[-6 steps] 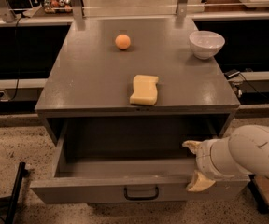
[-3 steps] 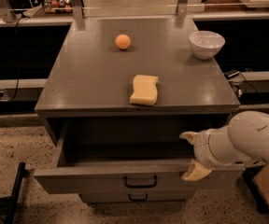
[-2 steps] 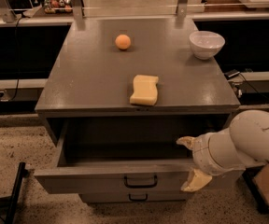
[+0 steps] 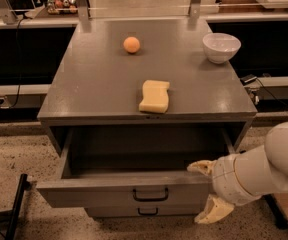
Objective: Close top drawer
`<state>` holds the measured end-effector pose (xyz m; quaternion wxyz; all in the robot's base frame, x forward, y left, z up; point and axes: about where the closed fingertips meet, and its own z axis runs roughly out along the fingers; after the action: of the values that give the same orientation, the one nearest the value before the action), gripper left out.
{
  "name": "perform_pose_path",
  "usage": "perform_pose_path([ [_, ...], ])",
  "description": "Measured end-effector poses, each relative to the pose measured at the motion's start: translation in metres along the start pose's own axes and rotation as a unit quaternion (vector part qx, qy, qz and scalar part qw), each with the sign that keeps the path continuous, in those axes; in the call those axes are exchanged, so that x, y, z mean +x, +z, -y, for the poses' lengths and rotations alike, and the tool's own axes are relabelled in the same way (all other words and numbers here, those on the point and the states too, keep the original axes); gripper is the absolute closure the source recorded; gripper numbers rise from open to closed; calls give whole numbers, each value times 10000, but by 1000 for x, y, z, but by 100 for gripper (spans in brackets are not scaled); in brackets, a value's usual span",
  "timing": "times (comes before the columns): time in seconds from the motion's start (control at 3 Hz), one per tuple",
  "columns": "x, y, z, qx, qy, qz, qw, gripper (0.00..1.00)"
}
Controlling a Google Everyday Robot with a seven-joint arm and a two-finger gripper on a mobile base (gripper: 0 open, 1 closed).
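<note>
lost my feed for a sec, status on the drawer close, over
Gripper open, at right end of the top drawer front. Top drawer partly out, not yet shut. Nothing seen blocking it.

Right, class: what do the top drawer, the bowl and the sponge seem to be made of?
Top drawer: matte grey paint, even coat; wood or metal beneath, unclear. Bowl: glossy white, likely ceramic, shows sheen. Sponge: dull yellow foam, wavy edges. Gripper, at the drawer's right front corner: cream, looks like plastic.
</note>
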<state>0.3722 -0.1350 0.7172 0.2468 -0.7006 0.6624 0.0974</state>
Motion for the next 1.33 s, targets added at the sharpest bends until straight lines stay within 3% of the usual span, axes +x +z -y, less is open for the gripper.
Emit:
perform_pose_path([
  [0.33, -1, -9, -18, -58, -29, 76, 10000, 47],
  [1.0, 5, -3, -25, -153, 9, -2, 9999, 94],
  [1.33, 5, -2, -25, -173, -4, 28, 9998, 100],
])
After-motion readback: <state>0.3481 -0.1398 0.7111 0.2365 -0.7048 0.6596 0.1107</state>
